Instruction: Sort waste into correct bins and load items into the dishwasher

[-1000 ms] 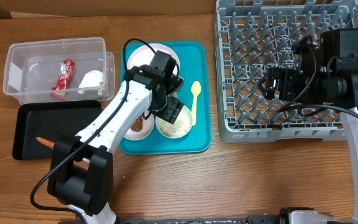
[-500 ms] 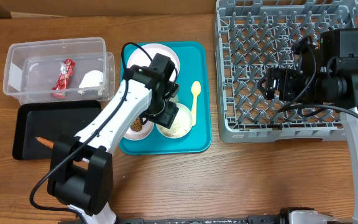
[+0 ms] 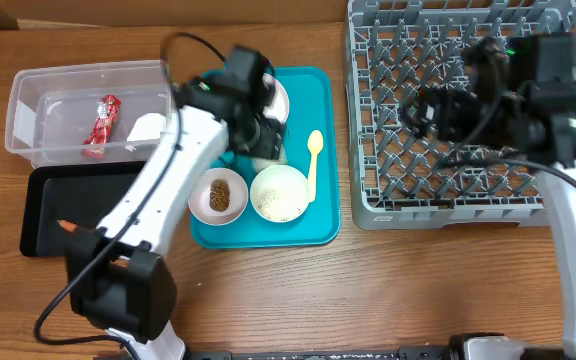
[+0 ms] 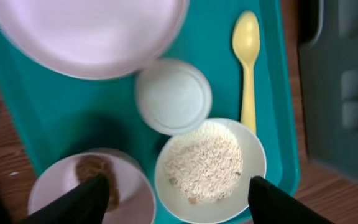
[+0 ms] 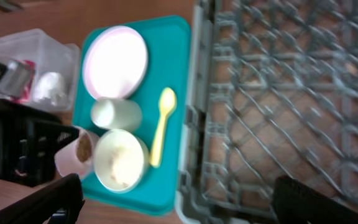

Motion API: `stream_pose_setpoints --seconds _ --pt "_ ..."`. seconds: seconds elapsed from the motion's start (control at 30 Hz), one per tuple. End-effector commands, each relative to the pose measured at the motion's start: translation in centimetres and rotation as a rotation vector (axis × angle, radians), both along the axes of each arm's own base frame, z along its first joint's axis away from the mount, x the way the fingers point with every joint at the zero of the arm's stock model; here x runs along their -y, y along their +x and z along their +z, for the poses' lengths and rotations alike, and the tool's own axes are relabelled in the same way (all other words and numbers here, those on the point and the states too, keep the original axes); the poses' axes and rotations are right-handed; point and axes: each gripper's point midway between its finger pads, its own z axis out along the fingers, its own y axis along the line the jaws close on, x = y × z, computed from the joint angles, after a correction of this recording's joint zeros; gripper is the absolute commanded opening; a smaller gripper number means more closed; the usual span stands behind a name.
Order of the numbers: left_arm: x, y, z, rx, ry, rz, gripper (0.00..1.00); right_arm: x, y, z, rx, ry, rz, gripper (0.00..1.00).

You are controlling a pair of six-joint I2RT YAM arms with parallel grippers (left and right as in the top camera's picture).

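My left gripper (image 4: 178, 182) hangs over the teal tray (image 3: 308, 228) mid-table, fingers spread wide, nothing between them. Right below sits the small white cup (image 4: 174, 96), just beside the round white plate (image 4: 92, 31) on its far side. Nearer me, two bowls side by side: the right bowl (image 4: 258, 163) carries white rice grains (image 4: 204, 162), the left bowl (image 4: 135, 193) the brown lumpy food piece (image 4: 91, 173). The pale yellow spoon (image 4: 246, 62) lies along the tray's right side.

Over at the far right corner, my right gripper (image 5: 178, 182) hovers above the grey dish rack (image 3: 448, 190), fingers apart too, holding nothing.

Far left corner: the clear tub (image 3: 28, 100) holds the red wrapper (image 3: 101, 120) and the crumpled napkin (image 3: 148, 127). On its near side is the black tray (image 3: 98, 190), the orange carrot (image 3: 71, 228) lying on it.
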Motion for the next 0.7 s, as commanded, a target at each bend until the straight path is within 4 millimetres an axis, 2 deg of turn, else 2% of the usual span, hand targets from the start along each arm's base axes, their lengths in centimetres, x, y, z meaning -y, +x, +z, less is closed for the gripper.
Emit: stream_pose_setpoints --seconds 0.0,0.13,0.3,0.4,0.5,0.67 --pt "-3.6 2.6 4.9 0.078 -0.045 0.151 0.76 -4.5 1.4 -1.5 -0.039 0.061 0.063 1.0" --pt "-8.0 3.5 8.3 0.125 -0.048 0.247 0.85 -10.5 3.2 -4.5 -0.046 0.075 0.167 1.0" --pt "-12.5 3.8 9.4 0.14 -0.037 0.335 0.88 -15.5 4.3 -9.0 -0.091 0.052 0.204 1.0" --pt "-14.7 3.9 9.4 0.139 -0.034 0.389 0.89 -17.2 4.6 -11.7 -0.116 0.017 0.197 1.0" --pt "-16.8 3.9 9.4 0.141 -0.031 0.436 0.89 -18.8 4.7 -13.6 -0.116 -0.021 0.2 0.95" --pt "-18.2 3.8 9.4 0.142 -0.028 0.47 0.91 -20.5 5.5 -16.0 -0.066 -0.116 0.134 0.92"
